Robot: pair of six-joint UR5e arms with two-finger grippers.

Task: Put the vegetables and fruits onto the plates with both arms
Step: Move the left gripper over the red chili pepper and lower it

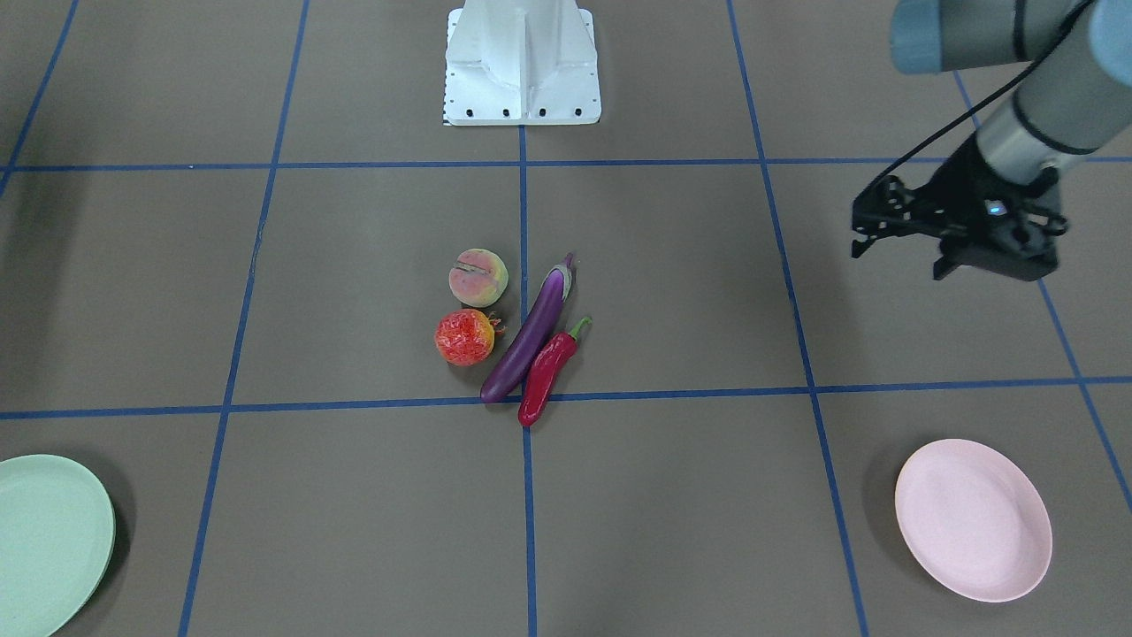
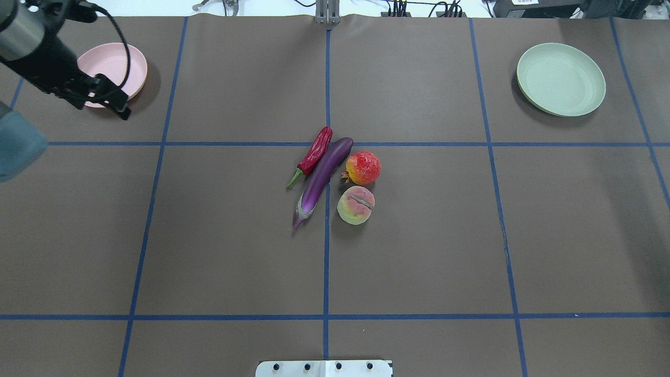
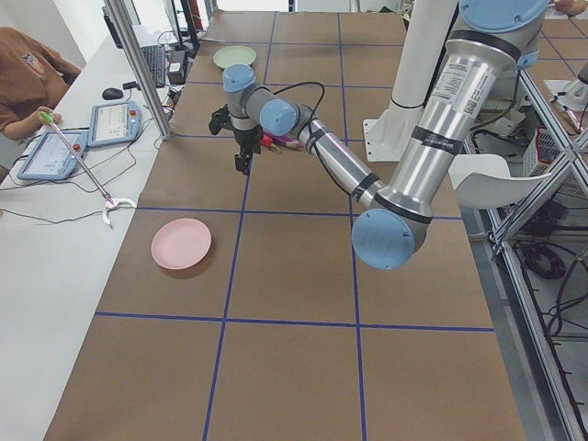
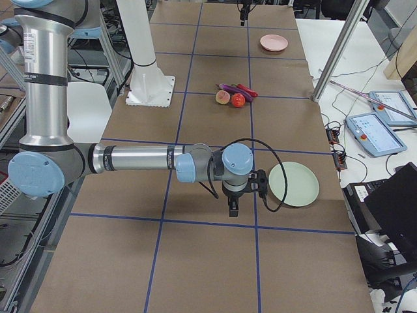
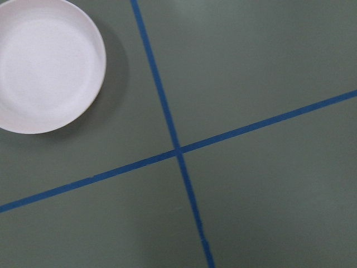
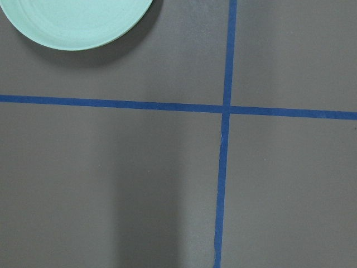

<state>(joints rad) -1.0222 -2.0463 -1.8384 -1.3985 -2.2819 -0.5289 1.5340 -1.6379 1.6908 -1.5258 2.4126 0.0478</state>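
Four items lie together at the table's centre: a purple eggplant (image 1: 531, 336) (image 2: 324, 175), a red chili pepper (image 1: 548, 372) (image 2: 315, 152) against it, a peach (image 1: 478, 277) (image 2: 356, 204) and a red-orange pomegranate-like fruit (image 1: 464, 337) (image 2: 363, 167). The pink plate (image 1: 973, 520) (image 5: 44, 64) and the mint green plate (image 1: 44, 540) (image 2: 561, 78) sit bare at opposite far corners. My left gripper (image 1: 898, 259) (image 2: 100, 99) hovers open and empty above the table near the pink plate. My right gripper (image 4: 232, 207) hangs beside the green plate (image 4: 294, 184); it is open and empty.
The white base block (image 1: 522, 71) stands at the robot's edge of the table. Blue tape lines (image 2: 326, 262) divide the brown mat into squares. A side bench with tablets (image 3: 110, 124) and a seated person (image 3: 28, 69) lies beyond the plates.
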